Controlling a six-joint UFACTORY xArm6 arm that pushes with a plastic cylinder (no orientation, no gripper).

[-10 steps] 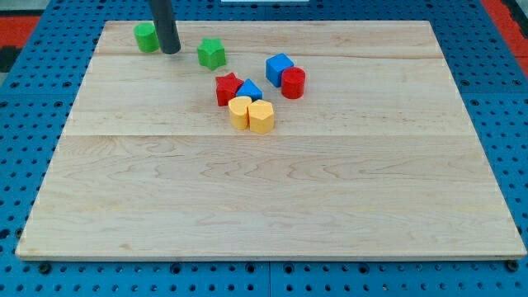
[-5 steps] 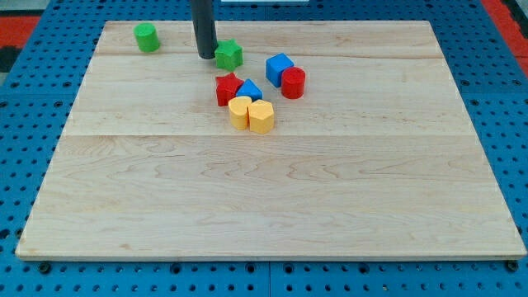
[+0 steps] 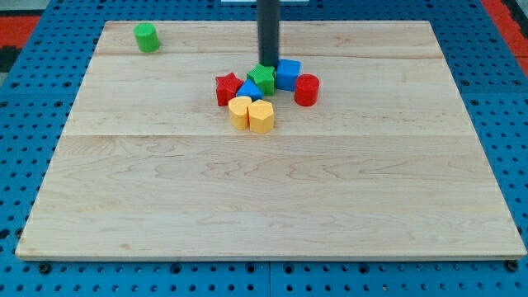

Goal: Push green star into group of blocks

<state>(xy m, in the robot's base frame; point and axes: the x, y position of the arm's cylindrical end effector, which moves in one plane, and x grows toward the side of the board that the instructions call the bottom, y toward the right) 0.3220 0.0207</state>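
Note:
The green star [image 3: 262,80] sits in the cluster near the board's top middle, touching the blue cube [image 3: 288,74] on its right and the blue triangle [image 3: 249,91] below it. My tip [image 3: 268,67] stands just above the star, touching its top edge. The red star [image 3: 228,88] lies at the cluster's left. The red cylinder [image 3: 306,89] stands at its right, slightly apart. A yellow hexagon [image 3: 240,112] and a yellow heart [image 3: 261,116] sit side by side at the cluster's bottom.
A green cylinder [image 3: 147,37] stands alone near the top left corner of the wooden board [image 3: 264,190]. A blue pegboard surrounds the board.
My tip has moved right and slightly down, pushing the green star into the cluster. The blue cube and red cylinder have shifted right.

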